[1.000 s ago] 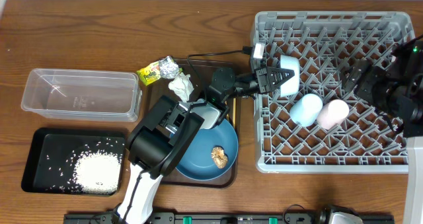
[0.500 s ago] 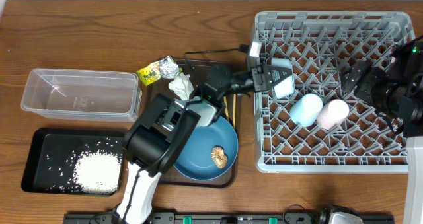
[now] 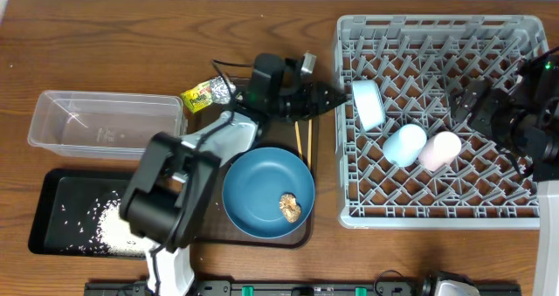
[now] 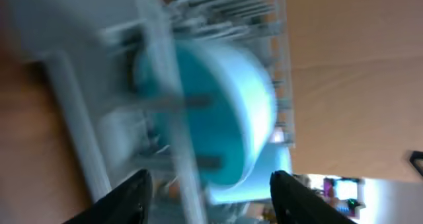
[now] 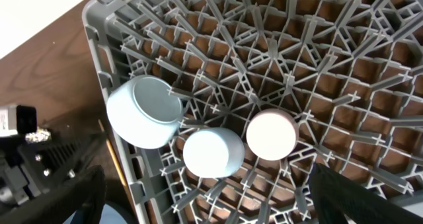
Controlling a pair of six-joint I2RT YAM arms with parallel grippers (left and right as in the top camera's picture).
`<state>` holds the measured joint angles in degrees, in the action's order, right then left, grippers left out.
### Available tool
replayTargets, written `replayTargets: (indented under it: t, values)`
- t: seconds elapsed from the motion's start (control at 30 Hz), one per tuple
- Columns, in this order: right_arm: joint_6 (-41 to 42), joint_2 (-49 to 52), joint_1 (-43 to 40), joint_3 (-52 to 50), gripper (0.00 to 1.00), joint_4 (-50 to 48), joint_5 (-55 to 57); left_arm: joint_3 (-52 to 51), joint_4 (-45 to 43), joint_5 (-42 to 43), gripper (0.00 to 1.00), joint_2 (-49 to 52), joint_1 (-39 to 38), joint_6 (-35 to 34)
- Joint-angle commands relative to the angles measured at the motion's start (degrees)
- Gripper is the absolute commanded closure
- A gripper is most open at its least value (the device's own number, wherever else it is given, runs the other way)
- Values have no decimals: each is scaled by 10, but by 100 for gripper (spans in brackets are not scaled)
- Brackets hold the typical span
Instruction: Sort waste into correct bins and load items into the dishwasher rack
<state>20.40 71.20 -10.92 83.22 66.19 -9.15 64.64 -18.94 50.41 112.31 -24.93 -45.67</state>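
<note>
Find the left fingers [image 4: 132, 197] spread and empty, hovering just outside the rack's [image 3: 437, 217] left wall. Note the bowl [image 3: 369, 104] on edge just inside that wall, ahead of the tips and apparently out of contact. Probably time for the chopsticks [image 3: 302, 141]: lying on the brown tray [image 3: 262, 242] between plate [image 3: 253, 191] and rack, just robot-ward of those tips, long axis parallel to the rack wall. Calls for dropping low and closing across the sticks, not along them. Favour the left, far nearer. Leave the right fingers [image 5: 360, 201], likewise spread and gripping nothing, over the rack's far side, well apart from the sticks.
</note>
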Motion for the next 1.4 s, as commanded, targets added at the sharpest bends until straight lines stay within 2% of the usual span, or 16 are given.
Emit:
replayTargets:
  t: [0.0,0.13,0.27,0.4,0.53,0.7,0.8,0.9,0.97,1.03,1.07,1.13,1.37]
  values:
    - [1,0,-4,6,9,0,3,4,98,-63,42,-41,23,131]
    - [1,0,-4,6,8,0,3,4,295,-164,37,-111,47,215]
    - [-28,0,-3,6,8,-6,-5,4,440,-292,35,-179,57,273]
    - [-48,0,-2,6,8,-9,-6,4,541,-398,34,-236,57,303]
    - [-48,0,-2,6,8,-9,-21,4,600,-472,35,-256,57,323]
    - [-49,0,-2,6,9,-9,-31,-4,674,-494,36,-255,57,325]
    - [-48,0,-2,6,9,-11,-31,-7,704,-494,45,-255,54,325]
    - [-48,0,-2,6,9,-15,-31,-7,730,-493,45,-255,50,325]
    - [-48,0,-2,6,9,-17,-31,-7,740,-469,53,-255,44,327]
    - [-48,0,-2,6,9,-21,-31,-7,737,-393,57,-255,30,365]
    - [-48,0,-2,6,9,-23,-31,-7,736,-352,56,-255,13,397]
    - [-48,0,-2,6,9,-25,-31,-7,738,-342,56,-255,-24,408]
    - [-48,0,-2,6,8,-23,-31,-17,737,-422,55,-254,-212,409]
